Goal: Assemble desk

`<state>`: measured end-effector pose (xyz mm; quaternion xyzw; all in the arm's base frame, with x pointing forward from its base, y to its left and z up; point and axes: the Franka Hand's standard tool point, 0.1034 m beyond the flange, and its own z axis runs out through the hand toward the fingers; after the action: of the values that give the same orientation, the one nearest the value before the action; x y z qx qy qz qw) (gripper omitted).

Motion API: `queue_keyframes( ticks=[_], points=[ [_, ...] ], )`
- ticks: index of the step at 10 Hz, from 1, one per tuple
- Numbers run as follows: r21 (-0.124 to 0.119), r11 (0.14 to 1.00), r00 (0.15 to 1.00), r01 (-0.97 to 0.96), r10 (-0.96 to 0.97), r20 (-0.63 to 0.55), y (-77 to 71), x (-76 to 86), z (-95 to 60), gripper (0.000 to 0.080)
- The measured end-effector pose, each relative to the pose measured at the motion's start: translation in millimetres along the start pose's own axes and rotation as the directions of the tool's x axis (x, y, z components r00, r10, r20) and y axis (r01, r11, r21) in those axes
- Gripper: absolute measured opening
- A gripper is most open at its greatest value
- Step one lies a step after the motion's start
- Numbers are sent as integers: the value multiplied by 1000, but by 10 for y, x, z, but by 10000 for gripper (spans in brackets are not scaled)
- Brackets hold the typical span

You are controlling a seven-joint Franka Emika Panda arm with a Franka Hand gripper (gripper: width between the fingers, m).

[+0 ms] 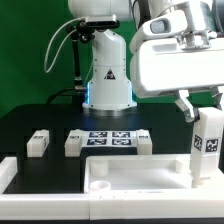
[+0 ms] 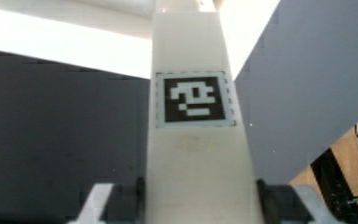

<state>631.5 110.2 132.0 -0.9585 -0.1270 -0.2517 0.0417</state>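
My gripper [image 1: 203,108] is at the exterior view's right, shut on a white square-section desk leg [image 1: 205,142] that it holds upright. The leg carries black-and-white tags, and its lower end is at the right corner of the white rimmed tabletop [image 1: 110,184], which lies at the front. I cannot tell whether the leg touches the tabletop. In the wrist view the leg [image 2: 194,120] fills the middle and the dark fingers [image 2: 274,205] press on both its sides. Three more legs lie on the black table: one [image 1: 38,142] at the left and two [image 1: 75,143] [image 1: 143,142] beside the marker board.
The marker board [image 1: 108,139] lies flat behind the tabletop. The robot base [image 1: 108,75] stands at the back centre. A white rail [image 1: 6,172] edges the table at the exterior view's left. A green backdrop stands behind.
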Motion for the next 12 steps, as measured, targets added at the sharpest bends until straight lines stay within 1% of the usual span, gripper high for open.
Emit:
queue_keyframes(
  ticks=[2,5,7,8,9,10,11,12],
  points=[
    [1,1000,1000,-2,2,4,-4,-45,53,289],
    [-13,1000,997,-3,2,-75,-4,14,88,289],
    [-15,1000,997,-2,1,-80,0,16,87,289],
    [-15,1000,997,-1,0,-80,0,16,87,402],
    [-15,1000,997,-1,0,-80,0,16,88,537],
    [-15,1000,997,-1,0,-80,0,15,88,537],
    [-15,1000,997,-1,0,-80,0,15,88,629],
    [-15,1000,997,-1,-1,-80,0,15,88,643]
  ],
)
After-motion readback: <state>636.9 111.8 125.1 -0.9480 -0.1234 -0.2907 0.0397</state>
